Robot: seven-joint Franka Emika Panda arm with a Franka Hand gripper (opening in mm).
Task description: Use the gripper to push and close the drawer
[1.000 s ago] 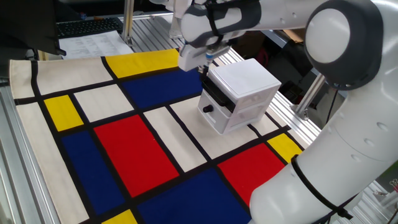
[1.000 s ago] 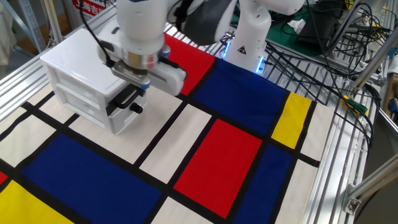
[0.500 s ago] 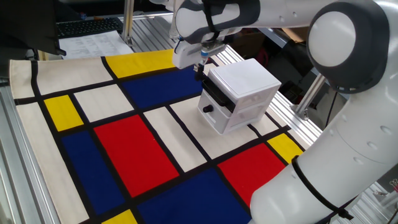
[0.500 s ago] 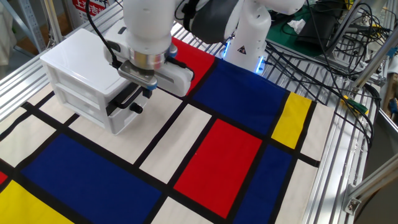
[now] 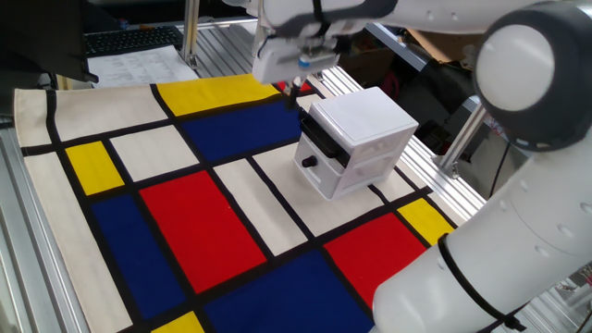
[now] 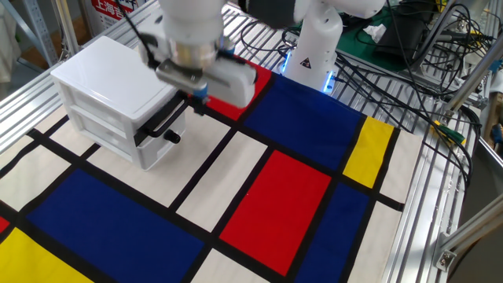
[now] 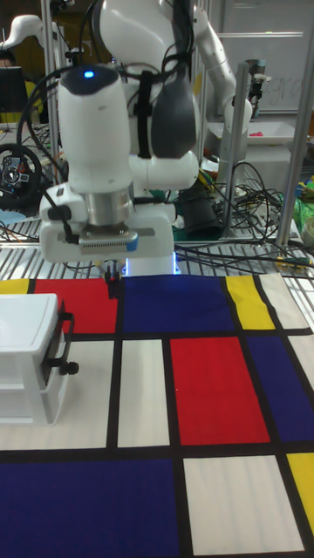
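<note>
The small white cabinet point(image 5: 363, 120) stands on the patterned cloth. Its top drawer point(image 5: 320, 140) shows a black front panel that sits close against the cabinet's face, nearly flush. That same drawer front point(image 6: 160, 120) is seen from the other side, and in the tall view the drawer point(image 7: 63, 335) is at the left edge. My gripper point(image 5: 296, 86) hangs under the white wrist, up and off the drawer's front, touching nothing. Its fingers look pressed together and empty. The gripper point(image 6: 197, 101) is blurred in the other fixed view, and the gripper point(image 7: 112, 284) is a thin dark tip in the tall view.
A lower drawer with a small black knob point(image 5: 310, 162) sits under the top one. The cloth of red, blue, yellow and white blocks point(image 5: 185, 222) covers the table. Cables and the arm's base point(image 6: 314, 55) lie behind. Metal rails point(image 6: 440, 196) edge the table.
The gripper has risen and drawn back from the drawer's black front. The drawer and cabinet have not visibly moved.
</note>
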